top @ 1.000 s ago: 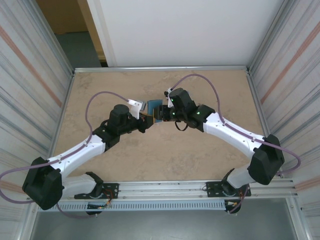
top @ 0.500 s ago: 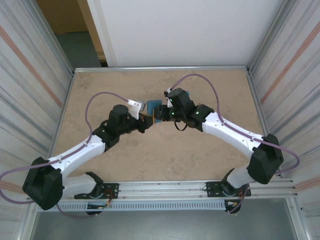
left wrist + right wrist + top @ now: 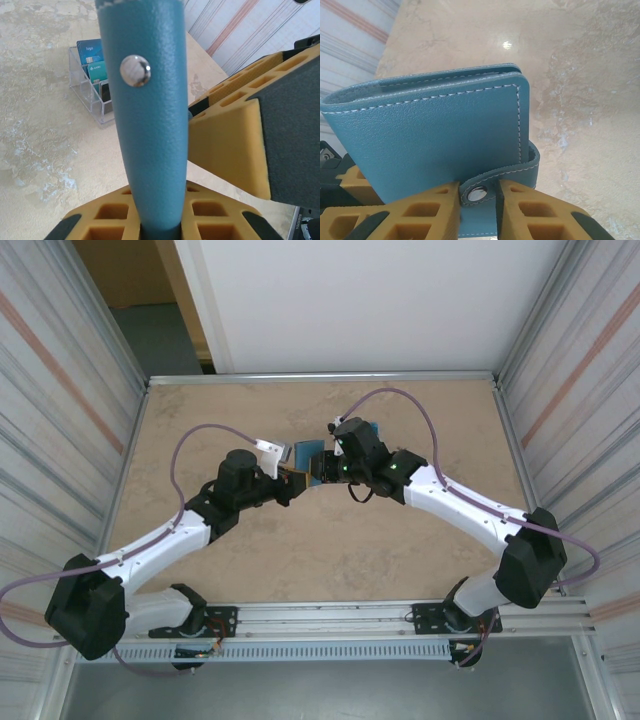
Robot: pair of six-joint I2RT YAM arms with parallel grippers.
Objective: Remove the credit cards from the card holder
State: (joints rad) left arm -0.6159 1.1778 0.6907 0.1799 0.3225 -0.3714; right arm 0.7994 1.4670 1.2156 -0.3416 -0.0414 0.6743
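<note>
**Card holder held shut between both grippers above the bench**

We see the card holder point(image 3: 305, 453) lifted off the bench point(image 3: 200, 410), above its middle and a little toward the far edge, with the two arms meeting around it. It is a teal-blue wallet with white stitching, folded closed.

The left gripper point(image 3: 157, 226) is clamped on the card holder. In the left wrist view the wallet point(image 3: 150, 125) rises edge-on from between its yellow fingers point(image 3: 100, 217), with a round metal snap facing the camera.

The right gripper point(image 3: 477, 210) comes in from the other side. In its wrist view the broad face of the card holder point(image 3: 435, 135) stands upright, and the clasp strap point(image 3: 485, 192) wraps round the wallet's edge and runs down between the two yellow fingers point(image 3: 420, 212). Both fingers sit against the sides of the strap, so we read this gripper as closed on the strap. From the left wrist, one of its fingers point(image 3: 225, 145) touches the side of the wallet.

Some credit cards point(image 3: 94, 60), blue and teal, stand upright in a clear plastic stand point(image 3: 82, 90) on the bench, in its far half, just right of centre and beside the right arm's wrist.
</note>
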